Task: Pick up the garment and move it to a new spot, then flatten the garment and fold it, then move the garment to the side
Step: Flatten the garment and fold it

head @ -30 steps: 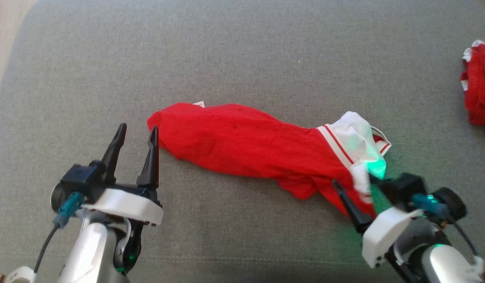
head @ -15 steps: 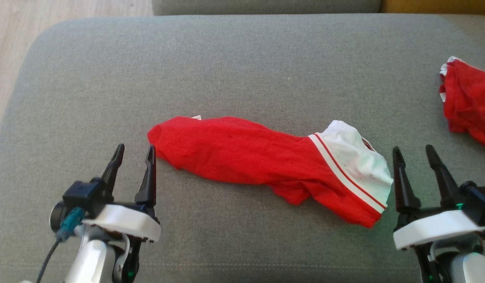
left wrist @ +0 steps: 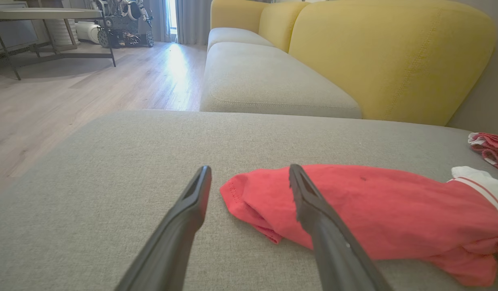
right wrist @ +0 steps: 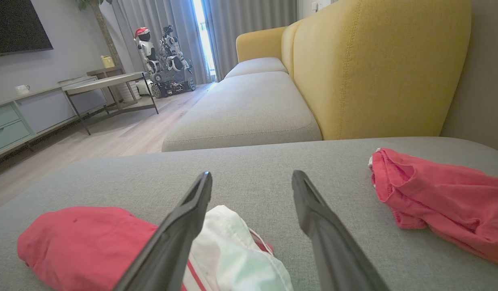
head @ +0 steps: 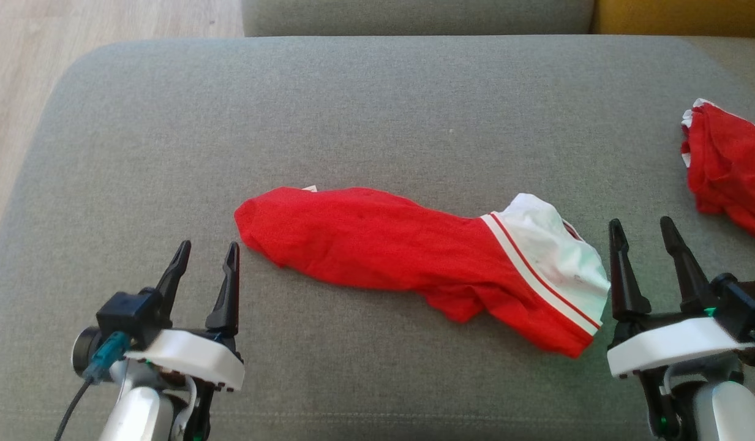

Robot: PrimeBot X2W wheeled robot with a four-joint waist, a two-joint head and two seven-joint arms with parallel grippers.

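Note:
The garment [head: 401, 251] is red with a white, red-striped end and lies bunched in a long roll across the middle of the grey cushion [head: 353, 110]. It also appears in the left wrist view as the garment [left wrist: 374, 206] and in the right wrist view as the garment [right wrist: 91, 242]. My left gripper [head: 207, 251] stands open just left of its red end, not touching it. My right gripper [head: 639, 226] stands open just right of the white end, holding nothing.
A second red cloth [head: 729, 165] lies crumpled at the cushion's right edge, also visible as the red cloth [right wrist: 438, 198]. Wooden floor [head: 22, 73] borders the cushion on the left. A yellow sofa back [right wrist: 374, 68] rises behind, with another grey seat [left wrist: 269, 81] beyond.
My right gripper let go of the garment's white end, opened and drew back to its right. The garment dropped flat. The head camera tilted, shifting the picture downward.

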